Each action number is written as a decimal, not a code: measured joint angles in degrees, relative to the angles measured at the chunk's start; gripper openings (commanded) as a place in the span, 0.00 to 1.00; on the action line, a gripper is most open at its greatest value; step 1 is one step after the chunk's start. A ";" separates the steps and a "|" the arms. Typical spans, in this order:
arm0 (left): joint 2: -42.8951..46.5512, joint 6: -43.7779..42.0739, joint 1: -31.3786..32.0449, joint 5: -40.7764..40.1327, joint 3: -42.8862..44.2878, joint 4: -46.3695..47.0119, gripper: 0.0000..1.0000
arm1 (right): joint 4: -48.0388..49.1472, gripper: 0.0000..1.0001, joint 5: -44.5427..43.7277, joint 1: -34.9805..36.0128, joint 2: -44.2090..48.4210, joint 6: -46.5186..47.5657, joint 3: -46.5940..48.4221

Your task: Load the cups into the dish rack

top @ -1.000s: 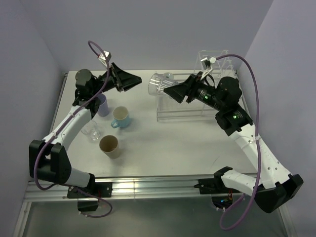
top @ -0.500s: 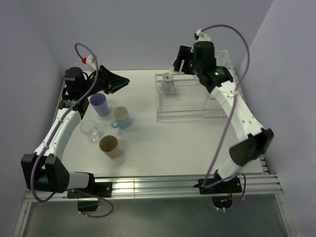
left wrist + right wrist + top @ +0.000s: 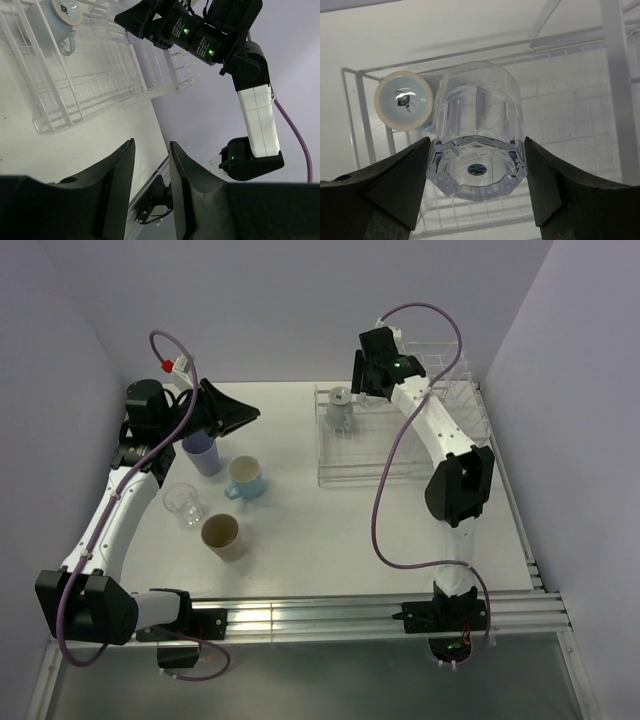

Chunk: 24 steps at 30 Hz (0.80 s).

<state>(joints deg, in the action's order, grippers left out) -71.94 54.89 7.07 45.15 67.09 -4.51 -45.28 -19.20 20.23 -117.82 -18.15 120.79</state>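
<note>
Nearest the bottom of the top view, the tan brown cup [image 3: 222,536], a loose clear glass [image 3: 184,504], a light blue mug [image 3: 244,478] and the lavender tumbler [image 3: 203,453] are all waiting on the table at centre-left. None of them has budged since a second ago.

Just above them the left gripper [image 3: 252,413] is hanging empty, with only a slim gap showing between its fingers. I'm guessing it's parking out of the way; it's drifted a bit left since before.

Further back at upper right, the right gripper [image 3: 477,142] is clamping the held glass [image 3: 477,120] mouth-down, presumably so it drains. It's hovering over the dish rack [image 3: 380,480], right beside the racked mug [image 3: 404,107], which is also sitting upside down.

A second ago that arm was higher up and carrying the glass sideways at the rack's left edge. Now it's stretching over the rack's far left corner with the glass flipped.
</note>
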 measured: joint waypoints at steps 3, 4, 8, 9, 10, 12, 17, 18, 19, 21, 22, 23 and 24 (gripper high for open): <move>0.02 -0.20 0.00 0.04 -0.33 -0.07 0.39 | -0.33 0.00 -0.98 -0.68 -0.22 -0.20 0.31; 0.02 -0.20 0.00 0.04 -0.48 -0.04 0.39 | -0.33 0.00 -1.16 -0.87 -0.39 -0.24 0.48; 0.02 -0.20 0.00 0.11 -1.22 0.22 0.39 | -0.35 0.00 -1.33 -1.25 -1.84 -0.44 1.16; 0.02 -0.20 0.00 0.13 -1.33 0.13 0.39 | -0.55 0.00 -1.36 -1.27 -2.49 -0.46 1.44; 0.02 -0.20 0.00 0.20 -1.40 0.22 0.39 | -0.68 0.00 -1.31 -1.31 -3.30 -0.46 1.88; 0.02 -0.20 0.00 0.28 -1.51 0.35 0.39 | -0.68 0.00 -1.31 -1.42 -5.31 -0.52 3.06; 0.02 -0.22 0.00 0.50 -1.64 0.31 0.39 | -1.46 0.00 -1.31 -1.53 -8.83 -0.83 4.17; 0.02 -0.22 0.00 0.50 -1.66 0.31 0.39 | -1.60 0.00 -1.33 -1.53 -9.29 -0.90 4.44; 0.02 -0.24 0.00 0.50 -1.66 0.33 0.39 | -1.64 0.00 -1.36 -1.53 -9.66 -0.98 4.55; 0.02 -0.24 0.00 0.50 -1.66 0.31 0.40 | -1.81 0.00 -1.36 -1.53 -9.94 -1.16 4.59; 0.02 -0.24 0.00 0.50 -1.68 0.31 0.40 | -1.99 0.00 -1.33 -1.53 -9.97 -1.31 4.59; 0.02 -0.24 0.00 0.50 -1.73 0.33 0.39 | -2.05 0.00 -1.33 -1.53 -9.97 -1.36 4.59; 0.02 -0.24 0.00 0.50 -1.75 0.31 0.39 | -2.16 0.00 -1.33 -1.53 -9.97 -1.49 4.79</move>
<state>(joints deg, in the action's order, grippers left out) -71.92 54.65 7.07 45.65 65.34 -4.21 -47.44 -20.53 18.70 -127.79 -19.64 125.58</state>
